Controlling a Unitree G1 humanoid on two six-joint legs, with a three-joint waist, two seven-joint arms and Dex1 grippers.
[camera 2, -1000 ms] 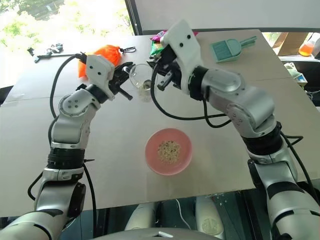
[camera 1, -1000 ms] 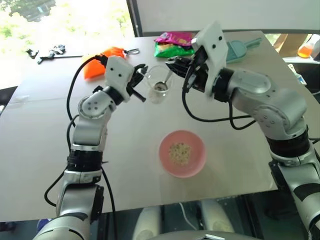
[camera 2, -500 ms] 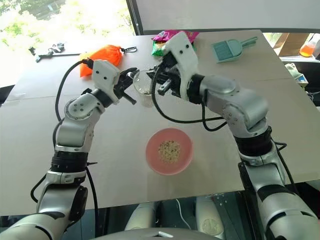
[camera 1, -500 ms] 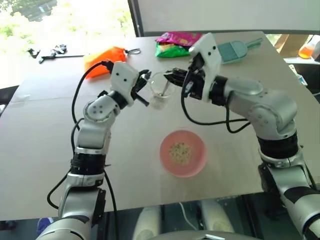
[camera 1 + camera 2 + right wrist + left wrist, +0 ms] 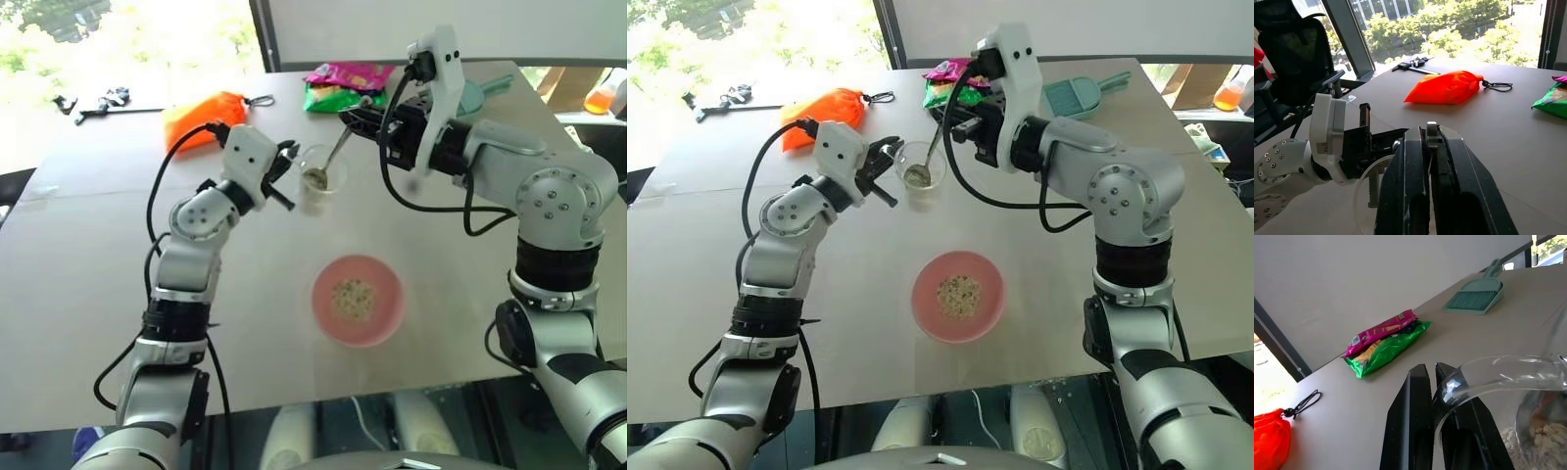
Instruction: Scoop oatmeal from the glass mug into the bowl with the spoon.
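The glass mug (image 5: 321, 179) is held just above the table by its handle, with my left gripper (image 5: 286, 172) shut on that handle (image 5: 1459, 382). Pale oatmeal (image 5: 1530, 443) lies in its bottom. My right gripper (image 5: 355, 116) is shut on the top of the silver spoon (image 5: 336, 149). The spoon slants down so that its oval end rests inside the mug. In the right wrist view the spoon's handle (image 5: 1432, 133) is pinched between the fingers. Nearer me on the table stands the pink bowl (image 5: 318, 304) with a small heap of oatmeal (image 5: 353, 294) in it.
An orange bag (image 5: 201, 113) lies at the far left of the table, with a black tool (image 5: 98, 100) beyond it. Green and pink snack packets (image 5: 338, 86) and a teal dustpan (image 5: 472, 96) lie at the far side. The table's front edge runs just below the bowl.
My right wrist has rolled and drawn back from the mug's rim, so the spoon now slants down into the mug. The left gripper has kept the mug where it was.
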